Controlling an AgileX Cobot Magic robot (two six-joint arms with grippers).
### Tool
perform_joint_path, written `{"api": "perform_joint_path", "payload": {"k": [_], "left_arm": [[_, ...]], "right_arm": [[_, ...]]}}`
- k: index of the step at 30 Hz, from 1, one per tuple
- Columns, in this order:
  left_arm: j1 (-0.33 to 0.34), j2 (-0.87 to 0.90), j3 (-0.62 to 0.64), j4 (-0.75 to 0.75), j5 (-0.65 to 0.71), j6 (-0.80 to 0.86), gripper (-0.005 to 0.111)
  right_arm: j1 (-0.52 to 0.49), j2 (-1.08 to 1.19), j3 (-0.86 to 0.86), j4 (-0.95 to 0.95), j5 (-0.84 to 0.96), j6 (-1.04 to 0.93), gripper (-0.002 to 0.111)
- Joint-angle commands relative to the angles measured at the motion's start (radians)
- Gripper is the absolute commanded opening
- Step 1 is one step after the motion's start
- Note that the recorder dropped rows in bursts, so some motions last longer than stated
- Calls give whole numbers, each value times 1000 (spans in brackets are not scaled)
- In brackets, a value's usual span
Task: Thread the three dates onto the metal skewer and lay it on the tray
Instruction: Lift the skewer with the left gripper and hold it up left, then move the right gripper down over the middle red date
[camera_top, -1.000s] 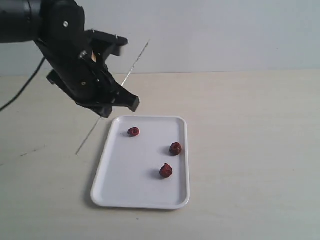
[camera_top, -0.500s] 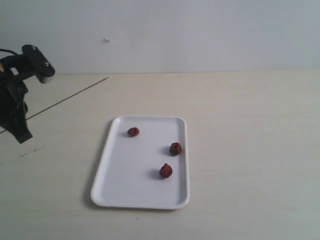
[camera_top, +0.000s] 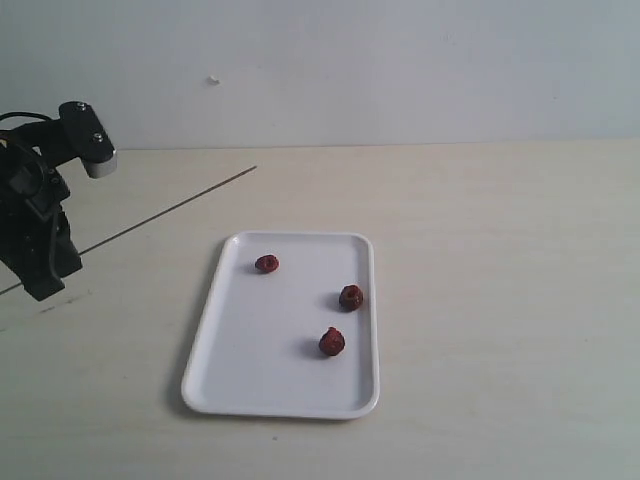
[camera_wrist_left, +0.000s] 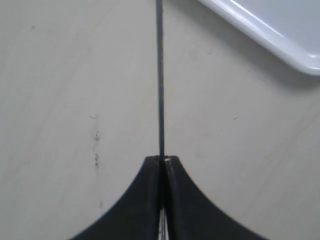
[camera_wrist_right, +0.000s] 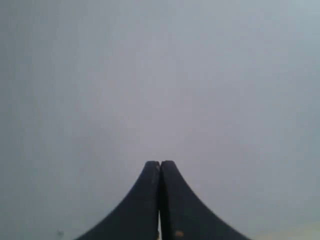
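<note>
The white tray (camera_top: 240, 370) lies mid-table with the three dates on it, one at the far left (camera_top: 266, 263), one by the right rim (camera_top: 351, 296) and one nearer the front (camera_top: 332, 341). At the table's far left my left gripper (camera_top: 62, 258) is shut on the metal skewer (camera_top: 170, 208), which slants up to the right, its tip past the tray's far left corner. In the left wrist view the skewer (camera_wrist_left: 160, 75) runs straight out from the closed tips of the left gripper (camera_wrist_left: 162, 159), past a tray corner (camera_wrist_left: 280, 35). My right gripper (camera_wrist_right: 160, 163) is shut on nothing, facing a plain grey surface.
A pale wall rises behind the beige table (camera_top: 500, 250). The right arm does not show in the exterior view. Small dark marks dot the table (camera_wrist_left: 96, 145) beside the skewer.
My left arm has swung from above the tray's far left corner out to the table's left edge, carrying the skewer. The skewer now lies flatter, its tip shifted left. The dates are unmoved.
</note>
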Motion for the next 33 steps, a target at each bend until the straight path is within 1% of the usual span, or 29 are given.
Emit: {"api": "perform_joint_path", "payload": {"k": [1, 4, 7, 11, 14, 16, 17, 20, 23, 25, 27, 29, 30, 33], "left_arm": [[3, -7, 0, -15, -26, 4, 0], [3, -5, 0, -15, -24, 23, 0], [3, -3, 0, -9, -24, 44, 0], [3, -3, 0, -11, -32, 72, 0], [3, -3, 0, -15, -34, 72, 0], [3, -3, 0, -15, -36, 72, 0], [3, -3, 0, -15, -36, 72, 0], [3, -3, 0, -15, -46, 72, 0], [3, -3, 0, -15, -49, 72, 0], [3, -3, 0, -15, -49, 72, 0], [3, -3, 0, -12, -50, 91, 0], [3, -3, 1, 6, -35, 99, 0], [5, -3, 1, 25, -5, 99, 0], [5, -3, 4, 85, 79, 99, 0]], "right_arm": [[0, -6, -26, -94, -150, 82, 0], [0, 34, -140, -100, -82, 86, 0], [0, 158, -284, -101, 31, 110, 0], [0, 390, -507, -116, 162, 112, 0], [0, 597, -662, -171, 283, 98, 0], [2, 742, -771, -176, 421, 65, 0], [7, 813, -814, -174, 479, 18, 0], [55, 1016, -963, -143, 674, -135, 0], [111, 1176, -1089, -45, 846, -320, 0], [168, 1296, -1177, 30, 1010, -512, 0], [228, 1413, -1260, 69, 1182, -638, 0], [278, 1510, -1317, 94, 1305, -663, 0], [312, 1561, -1350, 94, 1357, -663, 0], [379, 1690, -1401, 82, 1426, -676, 0]]}}
